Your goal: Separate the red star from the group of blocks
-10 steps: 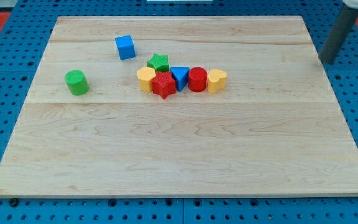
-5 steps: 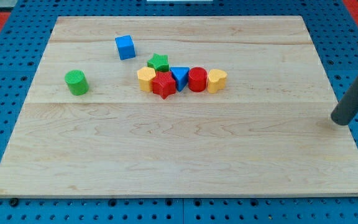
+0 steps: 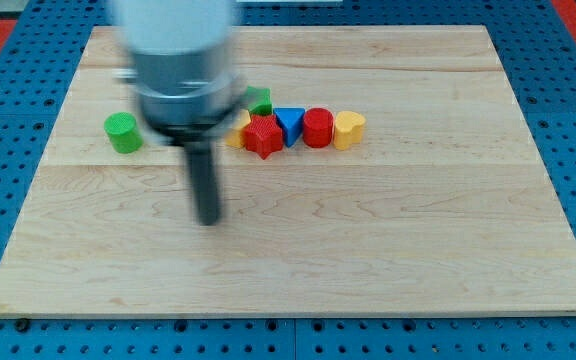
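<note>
The red star (image 3: 263, 136) lies in a tight row of blocks at the board's upper middle. Beside it are a yellow block (image 3: 238, 133) on its left, partly hidden by my arm, a green star (image 3: 260, 100) above, a blue triangle (image 3: 289, 123), a red cylinder (image 3: 317, 128) and a yellow heart (image 3: 348, 130) on its right. My tip (image 3: 208, 220) is moving just above the board below and left of the red star, apart from every block. The arm's blurred body covers the upper left of the group and hides the blue cube.
A green cylinder (image 3: 121, 132) stands alone at the view's left. The wooden board (image 3: 368, 250) lies on a blue pegboard surface.
My tip has swept from the board's right edge across to the left, and is now below and left of the block group. The arm now hides the blue cube. The blocks have not moved.
</note>
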### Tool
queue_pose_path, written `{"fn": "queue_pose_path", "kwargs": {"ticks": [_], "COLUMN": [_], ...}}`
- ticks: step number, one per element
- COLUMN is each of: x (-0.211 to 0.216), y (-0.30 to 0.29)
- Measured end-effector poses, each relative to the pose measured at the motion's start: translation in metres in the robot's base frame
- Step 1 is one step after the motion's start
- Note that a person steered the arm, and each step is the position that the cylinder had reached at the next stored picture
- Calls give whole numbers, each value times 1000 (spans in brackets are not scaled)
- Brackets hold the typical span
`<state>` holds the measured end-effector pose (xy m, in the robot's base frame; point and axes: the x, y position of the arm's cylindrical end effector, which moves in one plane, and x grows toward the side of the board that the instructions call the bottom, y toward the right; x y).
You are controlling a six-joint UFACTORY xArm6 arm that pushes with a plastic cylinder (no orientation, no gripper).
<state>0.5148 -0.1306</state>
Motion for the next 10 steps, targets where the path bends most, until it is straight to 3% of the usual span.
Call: {"fn": "queue_pose_path", "kwargs": {"ticks": [3, 4, 5, 6, 7, 8, 10], "x": [-110, -121, -122, -121, -86, -49, -32], "y": [-5, 27, 105, 112, 130, 173, 247]}}
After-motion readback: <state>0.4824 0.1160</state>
